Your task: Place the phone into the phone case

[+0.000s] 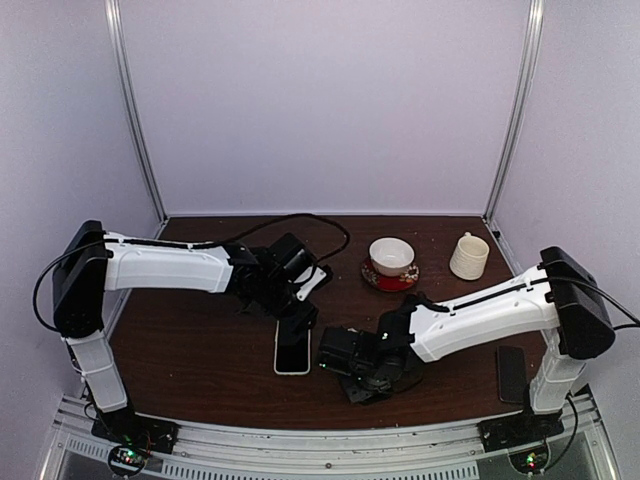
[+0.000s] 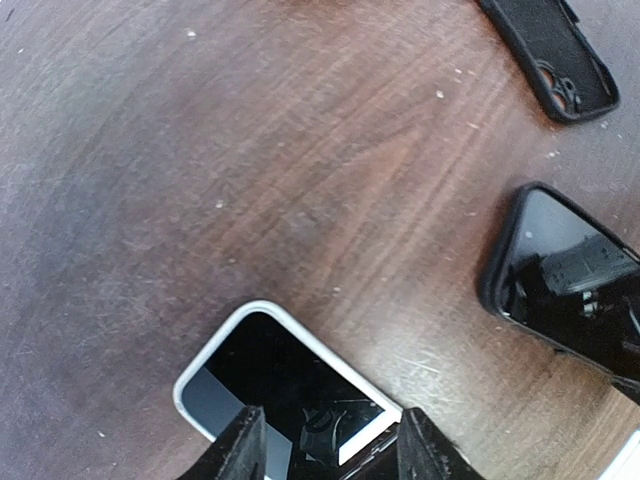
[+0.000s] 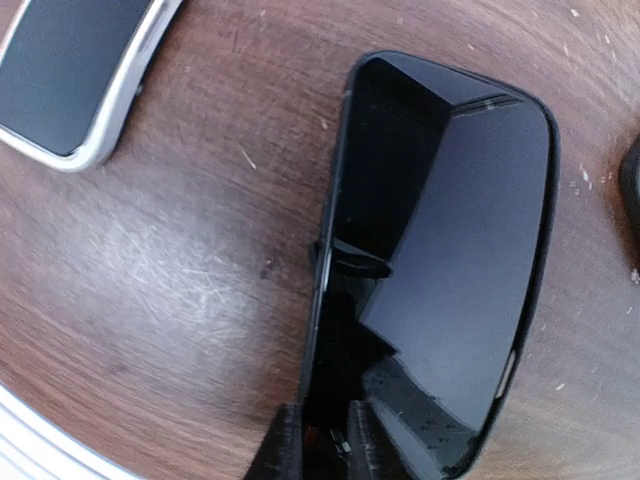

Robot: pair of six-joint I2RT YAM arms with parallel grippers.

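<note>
The white-rimmed phone (image 1: 292,352) lay flat and screen-up on the tabletop (image 1: 190,345). The left end effector (image 2: 332,420) stood over one end of it. Its fingers (image 2: 240,450) were about half open and held nothing, with that end of the phone showing in the gap between them.

Just to the right of the white-rimmed phone lay a black phone (image 3: 440,260), also screen-up, with a dark rim all round it. The two phones were near each other but not touching. The right end effector (image 3: 325,410) sat at one end of the black phone with its fingers (image 3: 288,445) drawn almost together. From the right wrist view they seemed to be pinching the phone's side edge, but the contact was cut off at the bottom of the frame.

The empty black phone case (image 2: 548,55) lay open side up. From the white-rimmed phone it was on the far side of the black phone, well apart from both and touched by neither arm.

Farther back on the tabletop from the white-rimmed phone, and to its right, a white cup (image 1: 391,254) stood on a red saucer (image 1: 384,279). A cream mug (image 1: 468,256) stood upright farther right again.
</note>
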